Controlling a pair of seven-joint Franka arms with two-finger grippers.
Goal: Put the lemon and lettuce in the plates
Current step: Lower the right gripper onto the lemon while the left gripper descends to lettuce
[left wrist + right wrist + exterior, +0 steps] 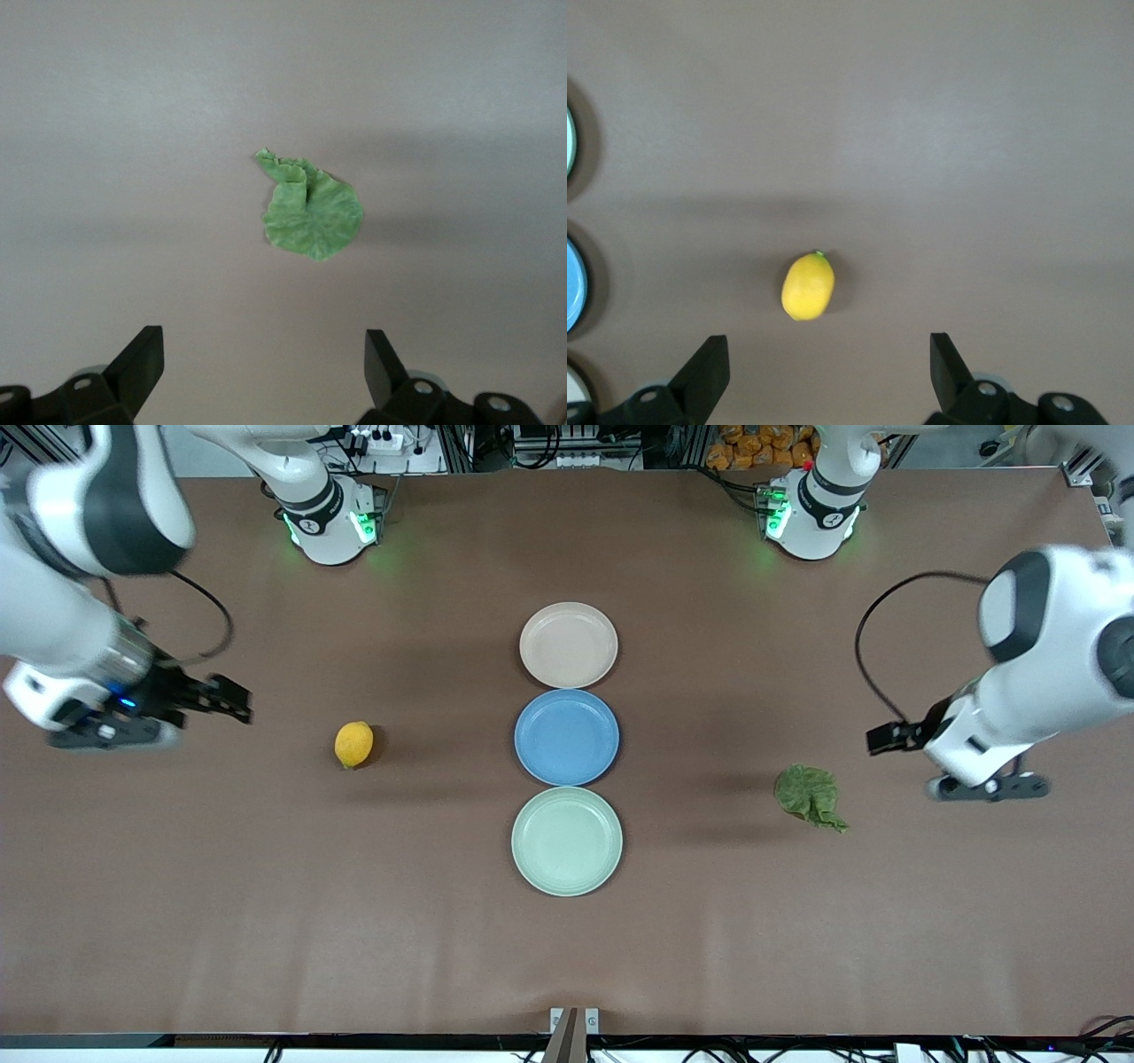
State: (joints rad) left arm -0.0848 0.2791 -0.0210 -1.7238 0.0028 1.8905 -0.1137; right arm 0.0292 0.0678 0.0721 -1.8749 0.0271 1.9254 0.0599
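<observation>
Both end effectors were wide open and empty: left end effector (886, 737) near the lettuce (808, 794), right end effector (232, 701) near the lemon (353, 744). No writing was readable.

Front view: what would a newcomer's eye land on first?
Three plates in a row mid-table: beige-pink plate, blue plate, mint green plate nearest the camera. The lemon lies toward the right arm's end, the lettuce toward the left arm's end, neither on a plate.

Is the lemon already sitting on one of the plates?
No, the lemon lies on the bare table, apart from the plates, toward the right arm's end.
</observation>
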